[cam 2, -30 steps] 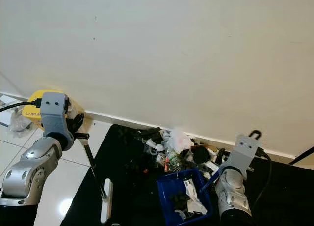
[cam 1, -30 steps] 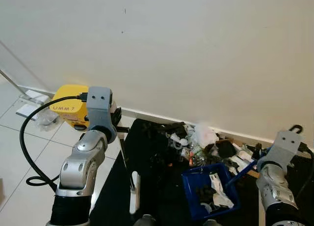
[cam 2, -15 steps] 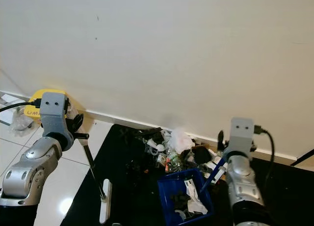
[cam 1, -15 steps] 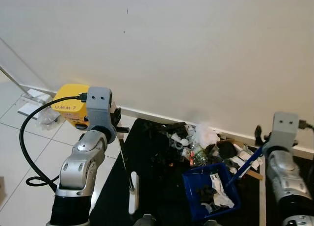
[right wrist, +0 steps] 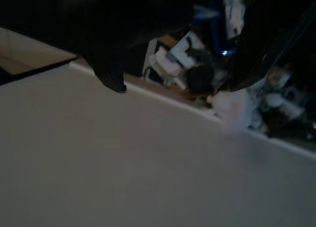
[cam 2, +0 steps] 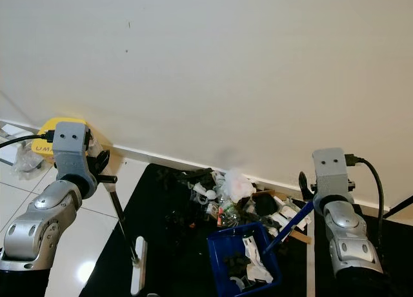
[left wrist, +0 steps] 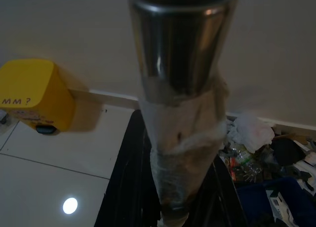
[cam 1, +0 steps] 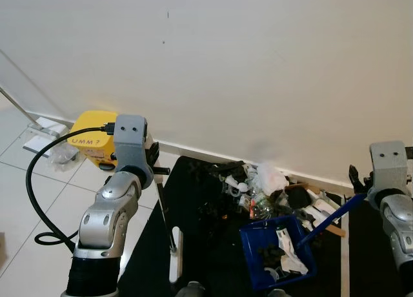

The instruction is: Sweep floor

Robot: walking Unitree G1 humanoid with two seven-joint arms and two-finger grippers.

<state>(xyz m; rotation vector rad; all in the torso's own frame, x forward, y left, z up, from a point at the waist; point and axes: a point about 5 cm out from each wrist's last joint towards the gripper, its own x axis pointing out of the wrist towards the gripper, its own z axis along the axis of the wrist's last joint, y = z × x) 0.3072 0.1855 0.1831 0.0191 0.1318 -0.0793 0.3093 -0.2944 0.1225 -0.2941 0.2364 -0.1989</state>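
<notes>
At about 8 o'clock in the head views the left gripper (cam 1: 155, 160) is clamped on the metal broom handle (cam 1: 164, 213), which runs down to the pale broom head (cam 1: 175, 261) resting on the black mat (cam 1: 206, 245) at 6 o'clock. The left wrist view shows the steel tube wrapped in tape (left wrist: 182, 133), a sensible place to hold since bare steel would likely be slippery; the broom looks light and stiff. At centre, toward 5 o'clock, the litter pile (cam 1: 258, 184) lies against the wall's foot: light, loose scraps of paper, plastic and dark bits that should scatter easily. Just below it sits the blue dustpan (cam 1: 274, 252), already part filled, its blue handle (cam 1: 326, 219) rising toward 3 o'clock, where the right gripper (cam 2: 304, 187) is; whether it grips the handle I cannot tell. Compared with a second ago, the right arm has swung upward and outward, while the left arm and broom have stayed put.
</notes>
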